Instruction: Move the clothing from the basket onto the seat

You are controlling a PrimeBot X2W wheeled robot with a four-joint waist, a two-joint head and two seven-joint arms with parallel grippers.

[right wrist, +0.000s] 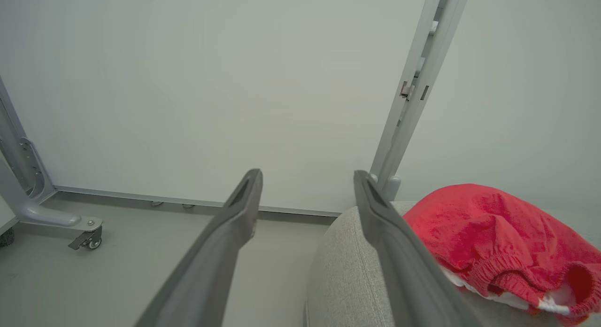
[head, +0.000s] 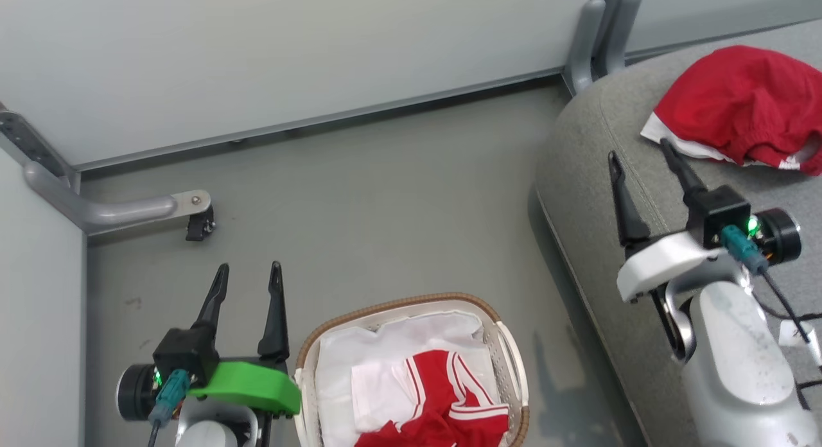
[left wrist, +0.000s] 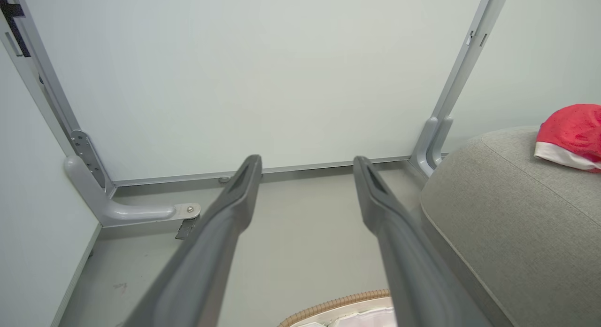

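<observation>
One red garment (head: 738,103) with a white hem lies bunched on the grey seat (head: 597,145) at the upper right; it is also seen in the wrist views, as the garment (right wrist: 493,233) and the garment (left wrist: 570,134). A second red garment with white stripes (head: 449,395) lies in the white basket (head: 507,350) at the bottom centre, on its white liner (head: 359,357). My right gripper (head: 642,151) hovers open above the seat's left part, just left of the garment there, holding nothing. My left gripper (head: 249,270) stands open over the floor, left of the basket.
Pale partition panels (head: 289,49) close off the back and left. A grey panel foot with a castor (head: 192,212) juts onto the floor at left, and a grey post (head: 597,36) stands behind the seat. Grey floor (head: 385,209) lies between basket, seat and wall.
</observation>
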